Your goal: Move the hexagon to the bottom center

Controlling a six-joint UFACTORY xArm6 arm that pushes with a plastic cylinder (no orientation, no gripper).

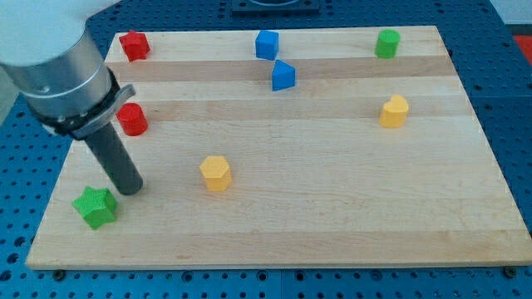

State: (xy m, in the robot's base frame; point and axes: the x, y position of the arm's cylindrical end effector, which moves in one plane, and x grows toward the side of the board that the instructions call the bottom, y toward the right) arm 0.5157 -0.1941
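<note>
The yellow hexagon (215, 173) is seen toward the view's right of my tip (130, 189) — apart, untouched; no gripper is fitted.

A big wooden board (332, 224) made of pale planks lies flat. Under it is a blue table (507, 100) full of small round holes in rows. The blue shows on all sides of the board. The light is bright and even
</note>
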